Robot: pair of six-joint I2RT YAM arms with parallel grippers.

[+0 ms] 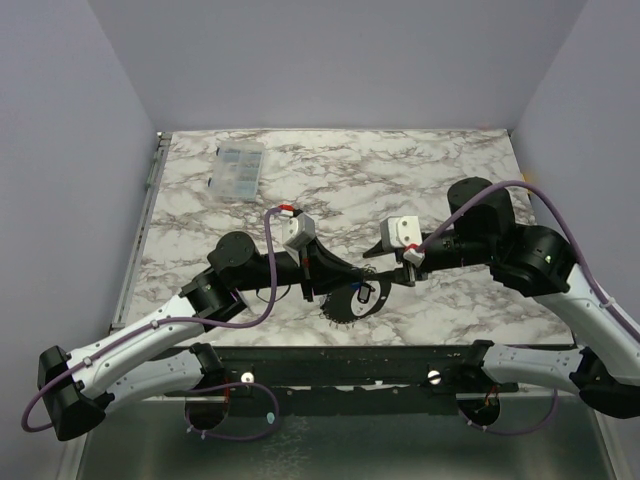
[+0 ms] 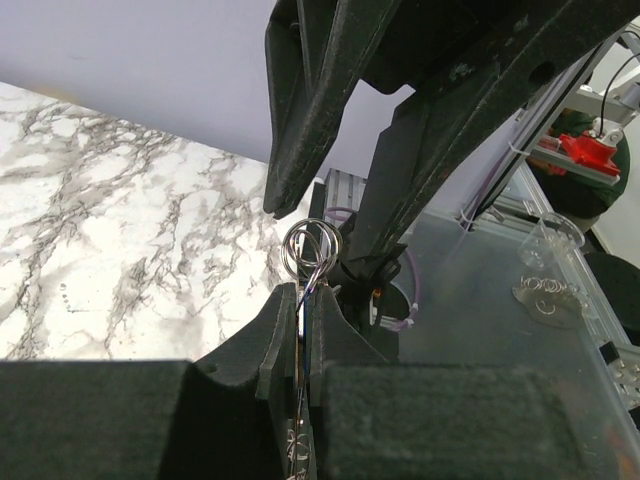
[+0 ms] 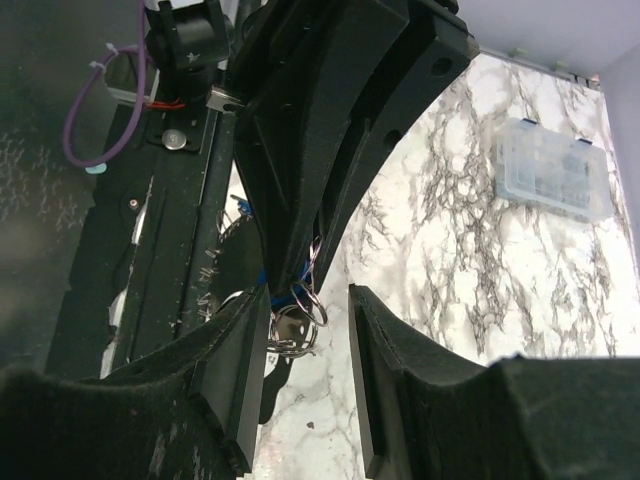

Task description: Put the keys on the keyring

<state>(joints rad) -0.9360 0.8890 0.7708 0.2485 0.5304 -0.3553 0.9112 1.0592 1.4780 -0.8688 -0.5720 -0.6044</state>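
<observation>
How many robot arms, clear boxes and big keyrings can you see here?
Robot arms: 2
Clear box: 1
Keyring: 1
Total: 4

1 fixed camera is looking down from above-behind; 2 wrist cameras are looking close-up, all 3 sharing the marble desk [image 1: 450, 180].
</observation>
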